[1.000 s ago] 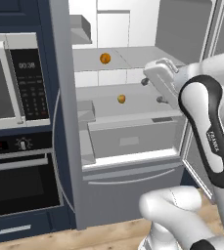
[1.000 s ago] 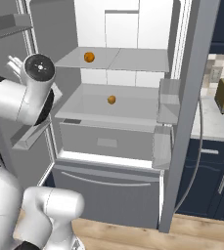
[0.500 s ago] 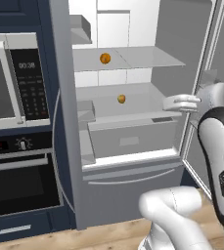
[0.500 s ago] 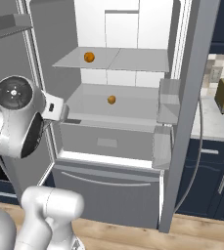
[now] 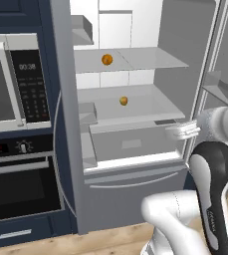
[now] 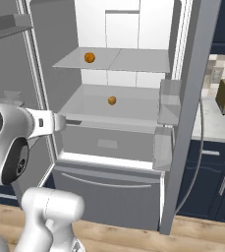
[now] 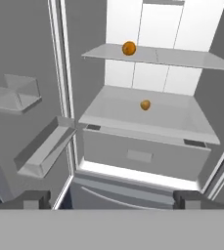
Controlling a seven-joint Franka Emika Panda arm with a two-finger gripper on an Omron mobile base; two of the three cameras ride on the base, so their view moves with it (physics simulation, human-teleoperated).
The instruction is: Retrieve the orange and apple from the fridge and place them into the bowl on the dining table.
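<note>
The fridge (image 5: 135, 149) stands upright, its long axis vertical, with both grey steel upper doors swung wide and its white interior facing the robot. Inside are two flat, pale shelves, one above the other, and beneath them a wide drawer with a smooth grey front. Two small round fruits sit inside, one per shelf. The orange (image 5: 107, 60) is a glossy orange ball on the upper shelf, toward its left side. The apple (image 5: 124, 101) is smaller and duller, orange-brown, and rests near the middle of the lower shelf, well apart from the orange. Boxy grey bins line the inner faces of both doors. The claw (image 7: 112, 199) hangs in front of the open fridge at about drawer height, its two dark fingertips (image 7: 33, 199) spread wide apart and holding nothing. A black built-in oven (image 5: 21, 184) and microwave (image 5: 13, 84) stand to the left of the fridge.
</note>
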